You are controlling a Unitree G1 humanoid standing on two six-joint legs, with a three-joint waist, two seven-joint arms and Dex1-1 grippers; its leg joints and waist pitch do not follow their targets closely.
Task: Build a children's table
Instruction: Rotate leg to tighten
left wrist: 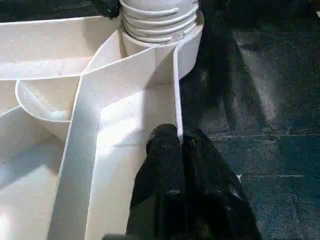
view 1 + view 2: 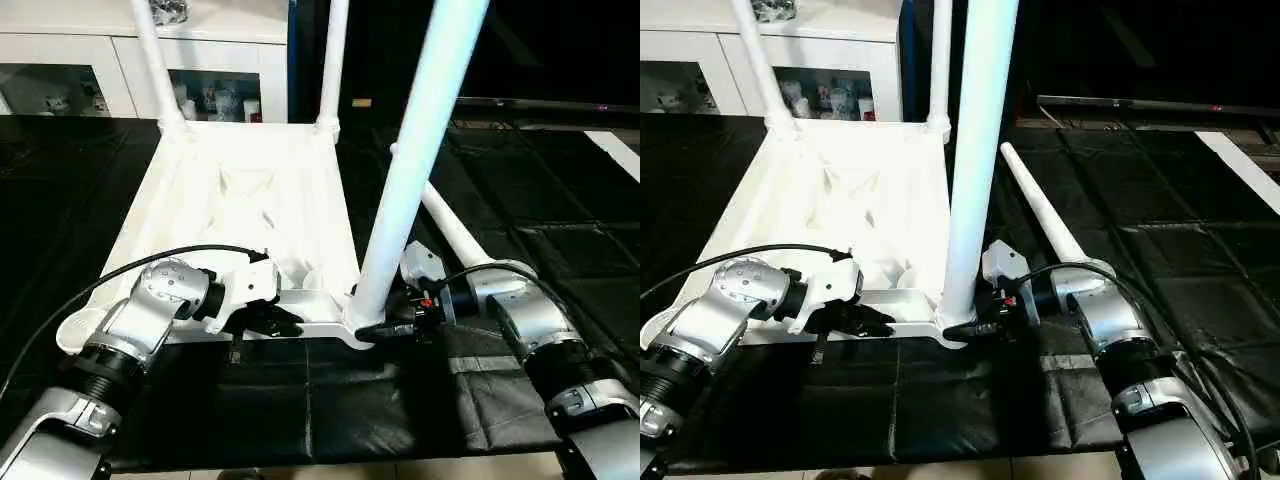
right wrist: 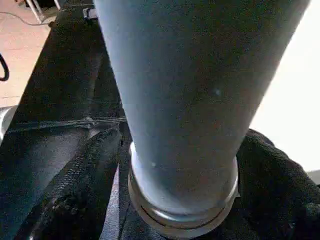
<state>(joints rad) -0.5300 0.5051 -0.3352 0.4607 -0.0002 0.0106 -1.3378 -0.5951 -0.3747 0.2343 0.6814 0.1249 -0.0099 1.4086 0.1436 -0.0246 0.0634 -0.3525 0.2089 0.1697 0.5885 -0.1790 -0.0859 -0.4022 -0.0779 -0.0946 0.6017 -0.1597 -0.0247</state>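
Left eye view, tabletop: the white tabletop (image 2: 240,200) lies upside down on black sheeting (image 2: 330,400), ribbed side up, with two legs (image 2: 155,60) standing in its far corner sockets.
Leg in hand: a third leg (image 2: 415,150) stands upright in the near corner socket (image 1: 160,25) on the robot's right; the left wrist view shows its ridged end sitting in the socket.
Right claw: the right claw (image 2: 400,322) has a finger on either side of this leg's base; I cannot tell from these pictures whether it presses on the leg or merely straddles it.
Left claw: the left claw (image 2: 262,318) is closed, its fingers (image 1: 175,165) on either side of the tabletop's near edge wall, holding it.
Doing it well: keep the leg plumb, steady the tabletop so it cannot slide, and push straight down until the end seats fully.
Spare leg: the fourth leg (image 2: 1040,215) lies flat on the sheeting just beside the right forearm, which may brush it.
Open socket: the near corner socket (image 2: 80,330) by the left forearm looks unfilled.
Surroundings: a white cabinet (image 2: 80,60) stands behind the tabletop; a black cable (image 2: 120,275) arcs over the left arm.
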